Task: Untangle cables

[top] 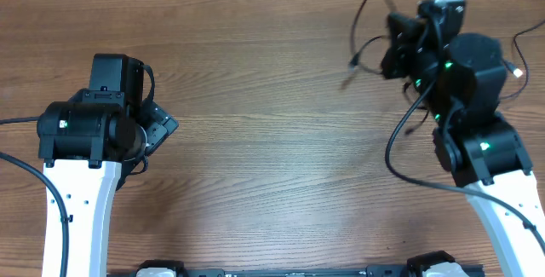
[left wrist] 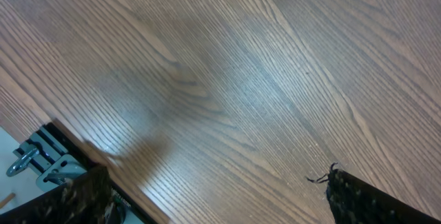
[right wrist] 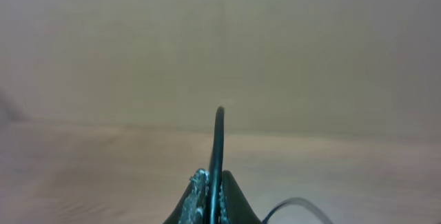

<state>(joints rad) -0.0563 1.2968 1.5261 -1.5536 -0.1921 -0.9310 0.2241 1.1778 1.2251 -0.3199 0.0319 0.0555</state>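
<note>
Surface [top: 272, 141]: wood grain, spread below the right hand [right wrist: 207, 193]. Left hand [left wrist: 220, 207] is seen spread wide, nothing held, well apart from the right hand. Cables [right wrist: 219, 134] are pinched in the closed right hand, with thin loops hanging beside it. They are judged light, limp and slick-jacketed. A free strand just beside the right hand is best taken, not a plug.

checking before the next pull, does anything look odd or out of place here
Yes: some of the thin black cables are not lying on the brown wooden table. They hang in loose loops near its far right corner, one strand pinched in the shut right jaws. The open left jaws hold nothing.
</note>
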